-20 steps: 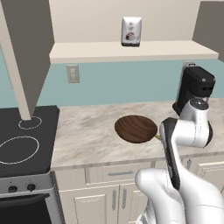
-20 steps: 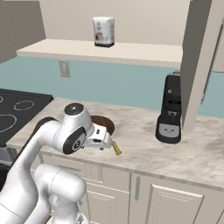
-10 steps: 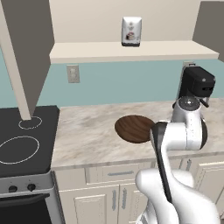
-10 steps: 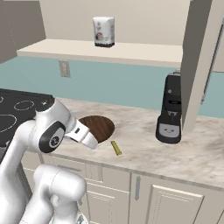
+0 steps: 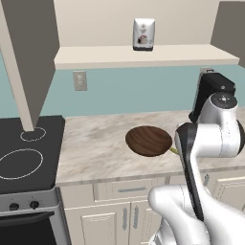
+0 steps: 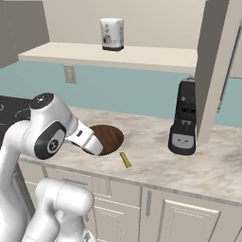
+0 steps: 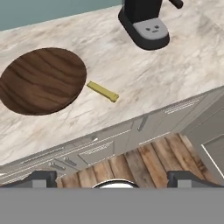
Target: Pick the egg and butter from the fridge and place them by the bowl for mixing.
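Note:
The dark brown wooden bowl (image 7: 41, 81) sits on the marble counter (image 7: 144, 74), also seen as bowl (image 5: 149, 140) and bowl (image 6: 111, 136). The thin yellow butter (image 7: 102, 91) lies flat on the counter just right of the bowl, apart from its rim; butter (image 6: 125, 159) shows near the front edge. My gripper (image 7: 113, 178) hangs back from the counter, over the wooden floor in front of the cabinets, open and holding nothing. Its fingertips (image 7: 41, 177) stand wide apart. The egg and the fridge are out of view.
A black coffee machine (image 6: 184, 118) stands on the counter right of the butter. A black stovetop (image 5: 26, 153) lies to the left. A wall shelf (image 5: 143, 56) carries a white packet (image 5: 144, 34). Cabinet drawers (image 7: 100, 146) front the counter.
The arm has drawn back from the butter and bowl toward the base, and the hand now faces the counter from in front of the cabinets. The butter stays where it lay.

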Robot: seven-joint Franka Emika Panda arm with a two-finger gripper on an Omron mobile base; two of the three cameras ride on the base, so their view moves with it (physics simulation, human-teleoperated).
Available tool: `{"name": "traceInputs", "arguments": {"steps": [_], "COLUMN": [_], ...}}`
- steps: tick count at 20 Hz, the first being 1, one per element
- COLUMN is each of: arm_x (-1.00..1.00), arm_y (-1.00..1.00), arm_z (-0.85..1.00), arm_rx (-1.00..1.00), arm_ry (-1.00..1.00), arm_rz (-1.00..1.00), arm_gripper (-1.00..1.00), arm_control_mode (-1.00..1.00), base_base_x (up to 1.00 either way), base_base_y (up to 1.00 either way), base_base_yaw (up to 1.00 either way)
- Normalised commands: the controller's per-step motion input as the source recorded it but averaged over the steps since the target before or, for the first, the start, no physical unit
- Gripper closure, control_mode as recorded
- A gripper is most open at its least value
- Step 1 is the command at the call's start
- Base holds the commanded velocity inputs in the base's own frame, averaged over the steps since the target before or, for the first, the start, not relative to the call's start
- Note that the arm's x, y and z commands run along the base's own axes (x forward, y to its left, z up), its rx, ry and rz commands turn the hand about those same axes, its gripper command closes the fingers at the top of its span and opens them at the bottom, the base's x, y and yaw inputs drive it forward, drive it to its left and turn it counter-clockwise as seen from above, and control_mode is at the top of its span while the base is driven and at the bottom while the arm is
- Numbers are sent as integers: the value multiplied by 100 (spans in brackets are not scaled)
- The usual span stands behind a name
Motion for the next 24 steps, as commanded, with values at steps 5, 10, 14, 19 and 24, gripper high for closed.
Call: {"name": "traceInputs", "arguments": {"steps": [5, 10, 14, 19, 24], "arm_x": [-3, -1, 0, 0, 0], "arm_y": [0, 0, 0, 0, 0], "arm_z": [7, 0, 0, 0, 0], "arm_rx": [-2, 0, 0, 0, 0], "arm_ry": [1, 0, 0, 0, 0], "arm_rz": [0, 0, 0, 0, 0], "arm_gripper": [-100, -100, -100, -100, -100], "arm_control_mode": [-100, -100, 100, 100, 100], "base_base_x": [0, 0, -47, -71, -67], "base_base_y": [0, 0, 2, 44, 62], "base_base_yaw": [0, 0, 0, -1, 0]}}
